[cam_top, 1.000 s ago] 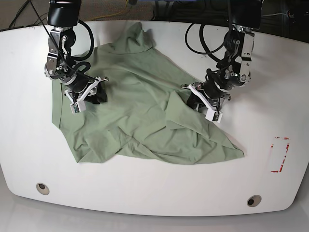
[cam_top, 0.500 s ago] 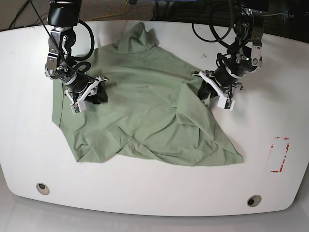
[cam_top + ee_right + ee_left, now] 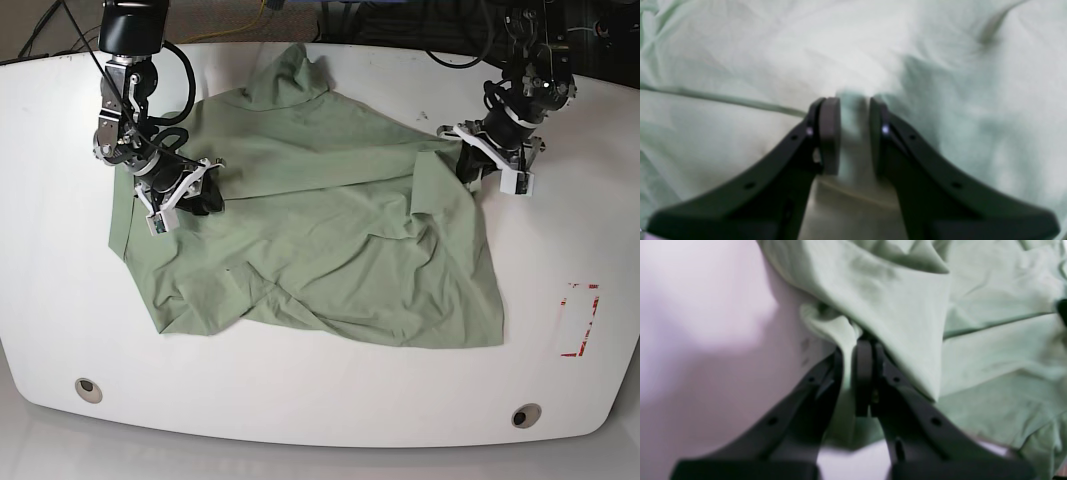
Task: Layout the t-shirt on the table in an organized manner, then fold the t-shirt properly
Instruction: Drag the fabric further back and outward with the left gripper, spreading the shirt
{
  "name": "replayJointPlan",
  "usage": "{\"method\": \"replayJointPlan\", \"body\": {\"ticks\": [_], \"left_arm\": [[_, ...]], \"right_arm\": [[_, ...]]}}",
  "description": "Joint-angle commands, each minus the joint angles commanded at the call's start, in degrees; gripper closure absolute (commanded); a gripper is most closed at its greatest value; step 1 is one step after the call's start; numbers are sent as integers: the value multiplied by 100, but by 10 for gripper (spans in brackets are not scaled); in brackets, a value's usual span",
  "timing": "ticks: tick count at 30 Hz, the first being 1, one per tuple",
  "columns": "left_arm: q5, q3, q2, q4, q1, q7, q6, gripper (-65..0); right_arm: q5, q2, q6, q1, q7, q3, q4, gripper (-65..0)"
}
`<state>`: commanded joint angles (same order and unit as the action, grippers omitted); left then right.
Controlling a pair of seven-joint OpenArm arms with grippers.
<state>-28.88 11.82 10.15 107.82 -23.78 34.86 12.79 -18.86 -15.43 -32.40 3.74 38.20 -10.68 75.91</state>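
Base view — t-shirt (image 3: 320,240) spread on table (image 3: 300,400), left gripper pinching cloth.

t-shirt (image 3: 310,230) on table (image 3: 320,410) — mid-left

Base view: high, in front of rig, looks steeply down on whole table (image 3: 300,410), both arms at far edge. Left wrist view: rides behind left gripper (image 3: 853,350), looks along fingers, very close, blurred, t-shirt (image 3: 973,350) edge and bare table. Right wrist view: same mounting behind right gripper (image 3: 853,106), frame filled by cloth. All three share t-shirt.
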Motion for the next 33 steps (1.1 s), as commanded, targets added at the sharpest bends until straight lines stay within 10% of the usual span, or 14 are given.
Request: {"method": "replayJointPlan", "body": {"ticks": [33], "left_arm": [[0, 2576, -369, 18, -1187, 0, 9, -21]], "right_arm": [[0, 9, 0, 18, 9, 9, 0, -151]]}}
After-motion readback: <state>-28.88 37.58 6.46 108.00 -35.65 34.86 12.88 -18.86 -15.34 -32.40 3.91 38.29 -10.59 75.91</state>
